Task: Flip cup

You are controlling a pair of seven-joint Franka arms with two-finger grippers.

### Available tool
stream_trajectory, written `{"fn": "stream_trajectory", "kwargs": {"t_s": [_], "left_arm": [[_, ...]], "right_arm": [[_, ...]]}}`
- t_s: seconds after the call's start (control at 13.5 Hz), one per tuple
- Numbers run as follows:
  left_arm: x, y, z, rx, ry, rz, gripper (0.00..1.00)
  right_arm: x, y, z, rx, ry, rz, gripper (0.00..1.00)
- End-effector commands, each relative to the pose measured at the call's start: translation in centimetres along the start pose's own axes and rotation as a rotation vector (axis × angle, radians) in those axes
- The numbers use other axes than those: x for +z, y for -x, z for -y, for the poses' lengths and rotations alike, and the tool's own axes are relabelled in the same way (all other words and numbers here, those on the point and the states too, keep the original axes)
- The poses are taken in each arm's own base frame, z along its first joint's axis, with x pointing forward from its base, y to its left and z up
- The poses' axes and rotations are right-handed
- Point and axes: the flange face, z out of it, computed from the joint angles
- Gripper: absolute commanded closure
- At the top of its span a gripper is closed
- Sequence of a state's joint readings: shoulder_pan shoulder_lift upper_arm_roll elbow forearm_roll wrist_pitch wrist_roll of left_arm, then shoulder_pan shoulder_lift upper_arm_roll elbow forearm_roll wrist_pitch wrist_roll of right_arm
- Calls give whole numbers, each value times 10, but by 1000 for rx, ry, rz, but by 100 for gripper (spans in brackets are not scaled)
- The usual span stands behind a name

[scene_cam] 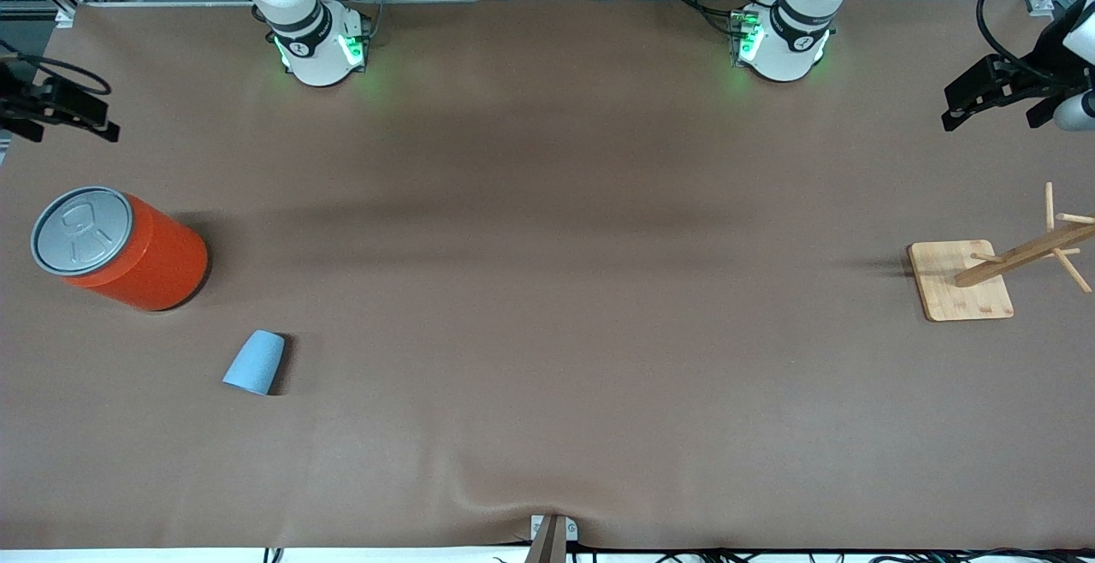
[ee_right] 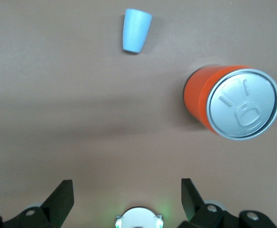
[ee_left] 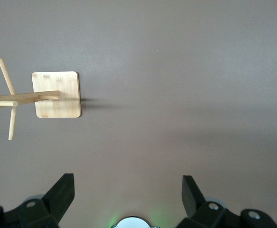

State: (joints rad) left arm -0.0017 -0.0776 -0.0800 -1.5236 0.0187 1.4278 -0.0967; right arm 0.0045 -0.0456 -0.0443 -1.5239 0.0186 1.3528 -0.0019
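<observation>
Cup on its side near orange can (scene_cam: 120, 248)

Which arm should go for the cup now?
Right. The cup lies on its side beside the orange can at the right arm's end, in the right wrist view, right claw open. The left claw hangs to one side of the wooden rack.

Brown table (scene_cam: 547, 306): cup (scene_cam: 255, 362), can (scene_cam: 120, 248), rack (scene_cam: 962, 281)

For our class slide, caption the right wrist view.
Open right gripper above the table, cup lying on its side, apart from the orange can.
</observation>
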Motion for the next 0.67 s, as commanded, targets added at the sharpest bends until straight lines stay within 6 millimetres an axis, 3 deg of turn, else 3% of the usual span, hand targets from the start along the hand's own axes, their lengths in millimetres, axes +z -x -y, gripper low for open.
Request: {"fn": "stream_trajectory", "kwargs": {"t_s": [0.0,0.22,0.37,0.59], "left_arm": [[-7,6,0,9,-5,3,0],[-11,4,3,3,-5,-5,0],[-11,3,3,3,-5,-5,0],[-10,3,4,3,-4,-3,0]], "right_arm": [[0,8,1,24,3,16,0],[6,10,-2,26,1,20,0],[18,0,-7,32,0,11,0],[89,-27,-18,54,-2,-31,0]]}}
